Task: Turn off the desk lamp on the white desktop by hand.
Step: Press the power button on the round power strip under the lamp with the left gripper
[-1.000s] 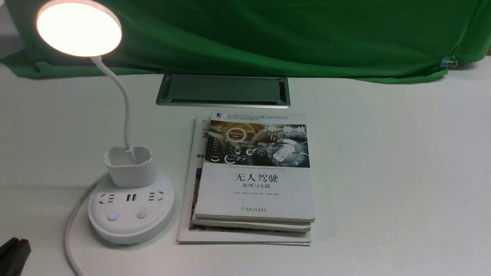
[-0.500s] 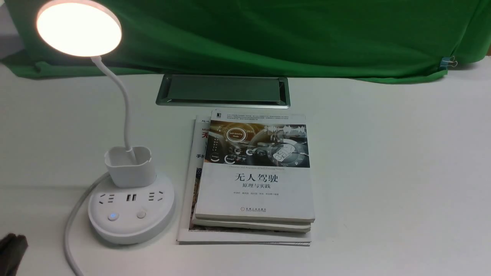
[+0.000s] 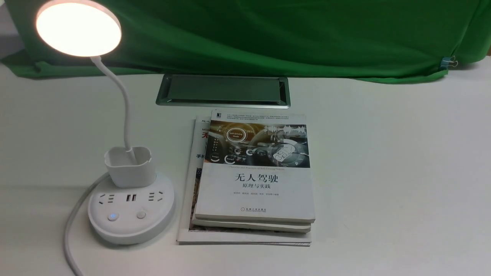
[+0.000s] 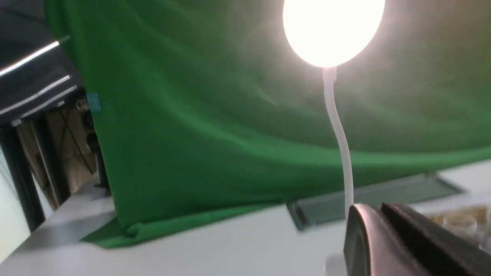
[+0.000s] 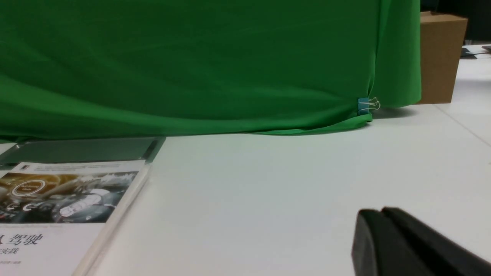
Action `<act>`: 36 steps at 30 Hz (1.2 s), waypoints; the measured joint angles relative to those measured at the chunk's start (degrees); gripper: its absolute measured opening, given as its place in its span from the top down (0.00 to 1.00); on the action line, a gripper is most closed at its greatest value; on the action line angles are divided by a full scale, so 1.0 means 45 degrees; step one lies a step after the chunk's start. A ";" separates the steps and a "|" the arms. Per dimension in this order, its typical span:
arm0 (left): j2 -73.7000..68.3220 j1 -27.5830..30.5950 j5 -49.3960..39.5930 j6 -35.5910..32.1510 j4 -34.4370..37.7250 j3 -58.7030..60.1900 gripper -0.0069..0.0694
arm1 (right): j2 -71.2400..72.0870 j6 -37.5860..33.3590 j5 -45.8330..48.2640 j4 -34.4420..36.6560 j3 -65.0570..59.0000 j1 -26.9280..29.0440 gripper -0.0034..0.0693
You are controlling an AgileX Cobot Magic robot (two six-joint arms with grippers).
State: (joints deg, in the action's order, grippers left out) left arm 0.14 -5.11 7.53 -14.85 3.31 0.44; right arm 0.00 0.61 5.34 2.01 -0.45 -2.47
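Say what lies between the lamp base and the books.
Nothing; the front view shows only a narrow bare strip of white desktop between desk lamp and books.

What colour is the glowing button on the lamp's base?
Blue; the lit button shows best in the front view.
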 joint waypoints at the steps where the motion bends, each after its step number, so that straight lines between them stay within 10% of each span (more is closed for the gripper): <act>1: 0.0000 0.0000 0.0380 0.0581 0.0242 0.0000 0.88 | 0.0000 0.0000 0.0000 0.0000 0.0000 0.0000 0.90; 10: -0.0164 0.0000 0.3918 0.3738 0.1350 -0.1267 0.88 | 0.0000 0.0000 0.0000 0.0000 0.0000 0.0000 0.90; 20: -0.4289 0.0000 -0.6575 0.3977 0.0400 -0.8347 0.88 | 0.0000 0.0000 -0.0015 0.0000 0.0000 0.0000 0.90; 32: -0.8606 0.0000 -0.8439 0.3653 0.0870 -0.8365 0.88 | 0.0000 0.0000 -0.0004 0.0000 0.0000 0.0000 0.90; 36: -1.1215 0.0000 -1.0398 0.1228 0.1676 -0.8576 0.88 | 0.0000 0.0000 -0.0004 0.0000 0.0000 0.0000 0.90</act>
State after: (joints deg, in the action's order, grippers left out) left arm -50.33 -5.11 -39.26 -9.32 10.85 -38.15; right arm 0.00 0.61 5.32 2.01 -0.45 -2.47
